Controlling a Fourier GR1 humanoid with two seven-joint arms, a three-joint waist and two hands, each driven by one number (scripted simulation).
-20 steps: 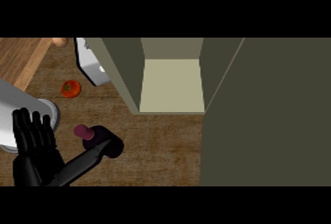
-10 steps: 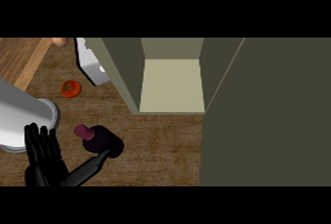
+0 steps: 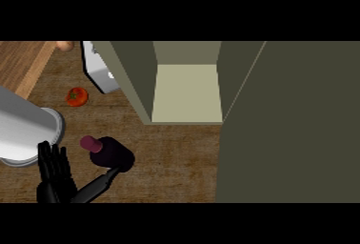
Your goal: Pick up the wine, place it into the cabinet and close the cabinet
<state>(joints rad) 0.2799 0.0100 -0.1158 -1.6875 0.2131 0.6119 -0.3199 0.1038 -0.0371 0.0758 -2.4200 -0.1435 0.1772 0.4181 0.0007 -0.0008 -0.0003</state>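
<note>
The wine is a dark bottle with a purple-red top. It is standing on the brown wooden counter, in front of the open cabinet and a little to its left. It is not inside the cabinet. The bottle is leaning a bit, so its top is pointing up and to the left.

The cabinet is standing open. Its pale shelf is showing inside, and nothing is sitting on that shelf. The big dark green cabinet door is swung out and is filling the space to the right of the cabinet opening.

The left hand is showing in front of the cabinet and far to its left, just beside the wine. Its black fingers are pointing straight up and are spread a little. It is holding nothing. A grey-white round object is standing just above that hand.

A thin black part is reaching up to the bottom of the wine and is touching it. I cannot tell if this is the right hand or how its fingers are set.

A small red tomato is lying to the left of the cabinet, near a grey and white thing that is resting against the cabinet's left wall.
</note>
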